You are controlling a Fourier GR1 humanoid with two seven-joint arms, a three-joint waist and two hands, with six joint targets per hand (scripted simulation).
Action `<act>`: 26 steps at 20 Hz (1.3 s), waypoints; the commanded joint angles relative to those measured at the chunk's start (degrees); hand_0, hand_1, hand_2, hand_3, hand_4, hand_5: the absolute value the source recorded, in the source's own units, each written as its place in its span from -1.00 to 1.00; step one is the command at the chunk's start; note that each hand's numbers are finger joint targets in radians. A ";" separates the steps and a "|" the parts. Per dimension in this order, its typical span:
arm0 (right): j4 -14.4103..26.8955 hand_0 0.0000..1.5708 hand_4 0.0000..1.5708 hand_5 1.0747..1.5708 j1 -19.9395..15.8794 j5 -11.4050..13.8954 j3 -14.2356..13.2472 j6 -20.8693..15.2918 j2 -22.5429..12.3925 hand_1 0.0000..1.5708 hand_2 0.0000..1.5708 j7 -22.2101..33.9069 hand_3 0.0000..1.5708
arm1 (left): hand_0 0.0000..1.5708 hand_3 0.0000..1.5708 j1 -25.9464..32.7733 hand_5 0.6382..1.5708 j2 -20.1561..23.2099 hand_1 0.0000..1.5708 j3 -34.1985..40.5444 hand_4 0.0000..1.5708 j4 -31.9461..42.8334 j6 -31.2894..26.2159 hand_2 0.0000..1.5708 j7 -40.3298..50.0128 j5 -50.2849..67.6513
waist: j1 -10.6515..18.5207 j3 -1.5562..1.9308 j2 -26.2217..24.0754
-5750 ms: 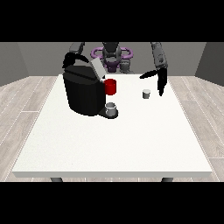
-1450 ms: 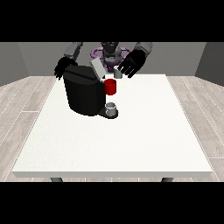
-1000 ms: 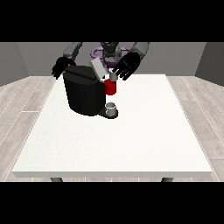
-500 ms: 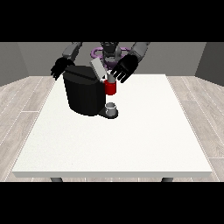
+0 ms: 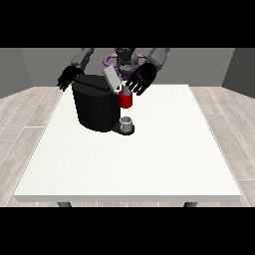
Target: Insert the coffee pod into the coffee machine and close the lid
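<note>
White table (image 5: 149, 159) under black coffee machine (image 5: 97, 107)

I can read no text, label, brand, number or sign anywhere from here. The coffee machine (image 5: 97, 107) shows plain black sides, its red part (image 5: 126, 100) carries no marking, and the white counter (image 5: 149, 154) bears no writing that I can make out.

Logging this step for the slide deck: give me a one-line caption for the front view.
Robot hand at the view's right hovers above the black coffee machine, whose lid stands raised over the red holder.
</note>
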 commanded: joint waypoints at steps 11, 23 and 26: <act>-0.50 -1.00 -0.49 1.00 0.70 -0.78 -1.13 0.32 -0.84 -1.00 -1.00 0.15 -1.00 | 0.44 0.31 0.99 1.00 0.04 0.44 -0.13 -0.44 0.57 -0.06 0.49 -0.69 -1.28 | -0.50 -0.03 0.60; -0.35 -1.00 -0.45 1.00 -1.53 -0.62 -2.01 0.15 -2.22 -1.00 -1.00 0.87 -1.00 | 0.36 0.21 0.97 1.00 1.14 0.36 -0.23 -0.54 0.26 0.25 0.42 -3.55 -2.48 | 1.03 -0.05 1.48; 1.70 -1.00 -0.42 1.00 -1.09 -0.50 -1.99 -0.15 -0.69 -1.00 -1.00 -3.71 -1.00 | 0.16 0.10 -0.65 1.00 2.01 0.16 -1.16 -0.54 -0.40 0.63 0.30 -3.28 -3.99 | 0.89 -0.02 4.38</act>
